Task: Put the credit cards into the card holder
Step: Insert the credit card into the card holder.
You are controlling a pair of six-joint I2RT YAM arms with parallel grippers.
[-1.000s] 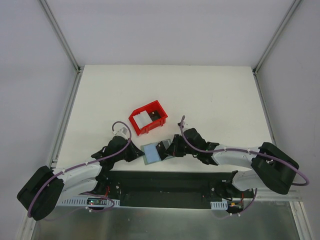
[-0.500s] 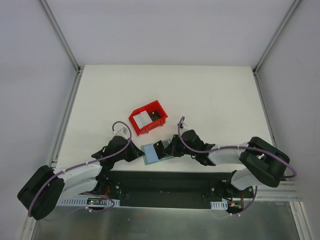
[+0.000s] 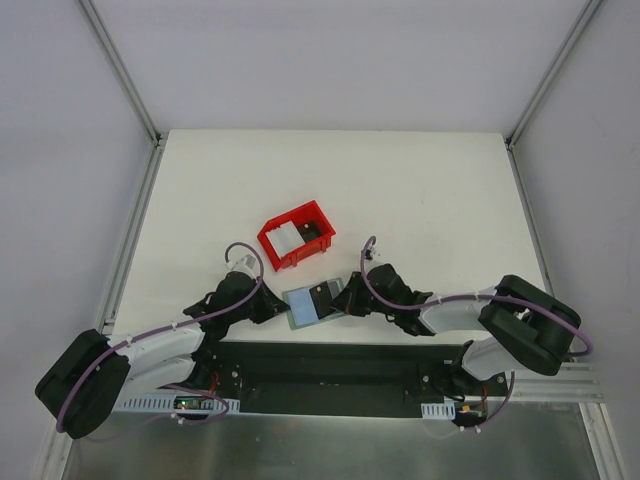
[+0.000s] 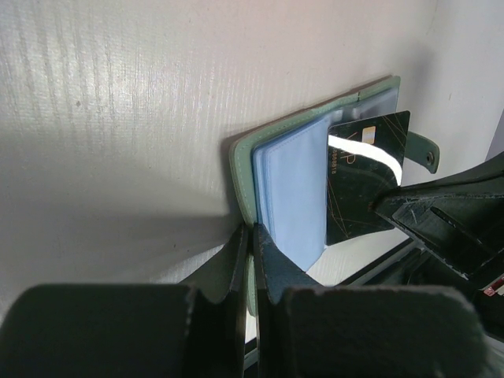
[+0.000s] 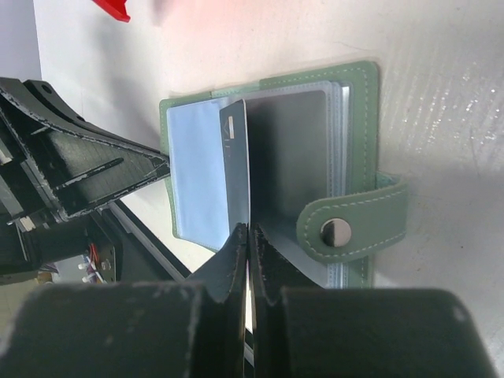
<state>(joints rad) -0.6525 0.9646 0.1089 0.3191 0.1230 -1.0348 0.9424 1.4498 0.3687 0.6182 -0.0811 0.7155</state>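
White table [image 3: 400, 190], overhead: we see both arms bent low over the open, stitched green holder [image 3: 303, 306] at its near edge. Left wrist: left gripper [image 4: 252, 244] pinches its cover. Right wrist: right gripper [image 5: 249, 236] clamps a thin dark card [image 5: 236, 157] above blue sleeves.

Top camera looks down from high behind the bases, whole counter [image 3: 420, 190] in frame. Wrist cameras sit close, sighting along left claw [image 4: 250, 234] and right claw [image 5: 248, 231] from opposite sides; all three share the card holder [image 4: 291, 197] at the counter's near edge.
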